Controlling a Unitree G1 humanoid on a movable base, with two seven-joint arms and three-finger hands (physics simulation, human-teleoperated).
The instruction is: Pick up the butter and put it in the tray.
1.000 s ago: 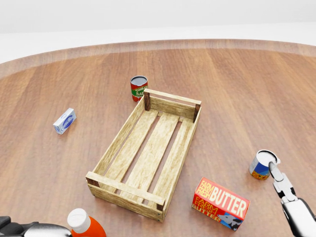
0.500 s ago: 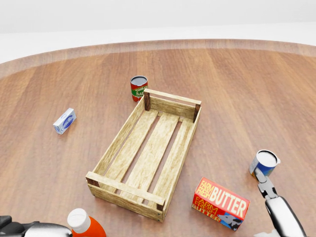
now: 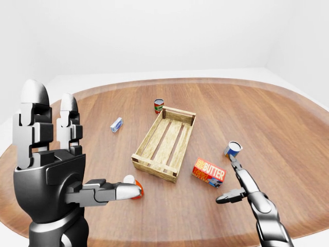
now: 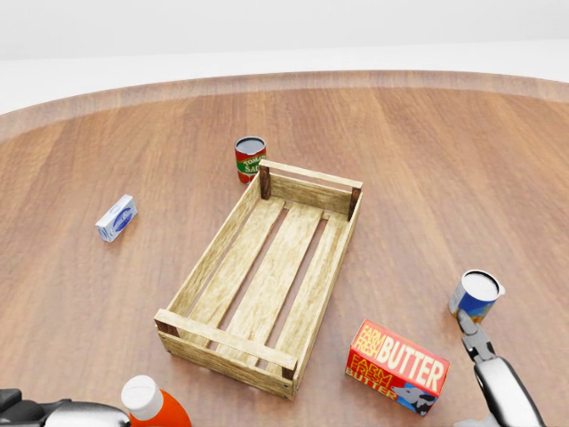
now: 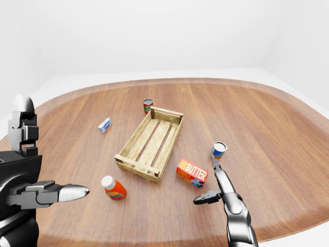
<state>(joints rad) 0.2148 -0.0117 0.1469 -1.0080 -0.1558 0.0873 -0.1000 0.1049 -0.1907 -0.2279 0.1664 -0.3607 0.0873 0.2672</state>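
Now you have a big round brown wooden table [image 4: 444, 151] under you. In its middle sits the long tray [image 4: 267, 276] made of pale wood slats, with nothing inside. The red butter box [image 4: 397, 367] lies flat just right of the tray's near corner. Your right hand [image 3: 237, 184] hangs just beside it, fingers spread, holding nothing. Your left hand [image 3: 51, 159] is up, open, and has nothing in it. A small blue-and-white can [image 4: 476, 296] stands close behind your right fingers.

Bare table surrounds the butter [image 4: 397, 366] (blue can [image 4: 473, 295] stands near)
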